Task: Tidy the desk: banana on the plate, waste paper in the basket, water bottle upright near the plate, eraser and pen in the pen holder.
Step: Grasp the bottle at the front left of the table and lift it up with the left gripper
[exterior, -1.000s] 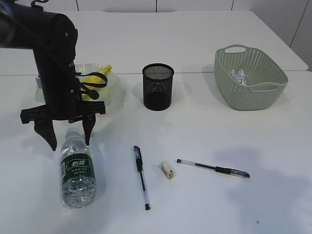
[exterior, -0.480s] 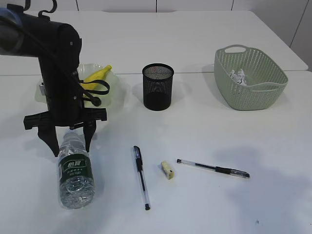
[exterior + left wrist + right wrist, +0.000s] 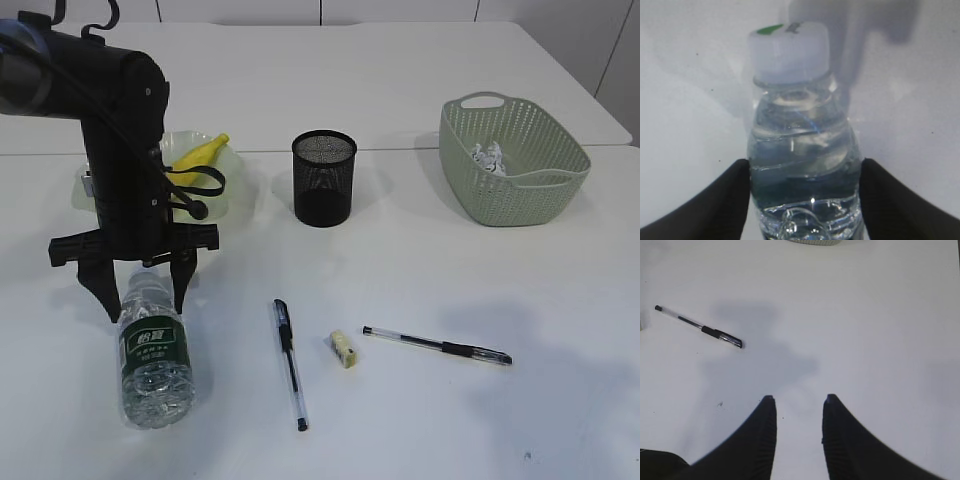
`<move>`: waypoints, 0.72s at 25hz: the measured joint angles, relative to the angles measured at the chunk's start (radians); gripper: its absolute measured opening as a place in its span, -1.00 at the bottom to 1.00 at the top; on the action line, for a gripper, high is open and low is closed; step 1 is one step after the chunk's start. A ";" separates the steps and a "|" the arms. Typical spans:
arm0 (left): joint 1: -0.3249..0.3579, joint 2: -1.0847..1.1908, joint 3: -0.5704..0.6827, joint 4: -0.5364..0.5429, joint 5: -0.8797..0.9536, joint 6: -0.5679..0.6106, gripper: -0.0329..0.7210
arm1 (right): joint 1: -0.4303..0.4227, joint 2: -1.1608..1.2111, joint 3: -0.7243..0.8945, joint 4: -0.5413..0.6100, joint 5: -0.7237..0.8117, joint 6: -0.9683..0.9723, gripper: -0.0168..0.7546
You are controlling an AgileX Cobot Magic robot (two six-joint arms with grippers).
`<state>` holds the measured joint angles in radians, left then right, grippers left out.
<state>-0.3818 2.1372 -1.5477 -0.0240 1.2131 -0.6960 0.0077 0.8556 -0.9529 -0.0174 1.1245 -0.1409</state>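
A clear water bottle [image 3: 155,360] with a green label lies on its side at the front left, cap towards the back. My left gripper [image 3: 145,308] is open, its fingers down on either side of the bottle's shoulder; in the left wrist view the bottle [image 3: 800,130] fills the gap between the fingers [image 3: 804,162]. The banana [image 3: 200,152] lies on the pale green plate [image 3: 235,190]. A yellow eraser [image 3: 343,349] lies between two black pens [image 3: 288,362] [image 3: 440,346]. The black mesh pen holder [image 3: 323,178] stands mid-table. My right gripper [image 3: 797,399] is open and empty above bare table.
A green basket [image 3: 515,160] at the back right holds crumpled paper [image 3: 490,158]. The right wrist view shows one pen [image 3: 700,327] to the upper left of the fingers. The left arm stands in front of the plate.
My left gripper came down slightly over the bottle's neck end, the fingers now straddling it. The bottle shifted slightly. Little moved in the last half second.
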 joint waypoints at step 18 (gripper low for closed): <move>0.000 0.000 0.000 0.033 -0.024 0.000 0.35 | 0.000 0.000 0.000 -0.006 0.000 0.000 -0.34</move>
<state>-0.3818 2.1372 -1.5477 0.0090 1.1890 -0.6960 0.0077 0.8556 -0.9529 -0.0235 1.1245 -0.1409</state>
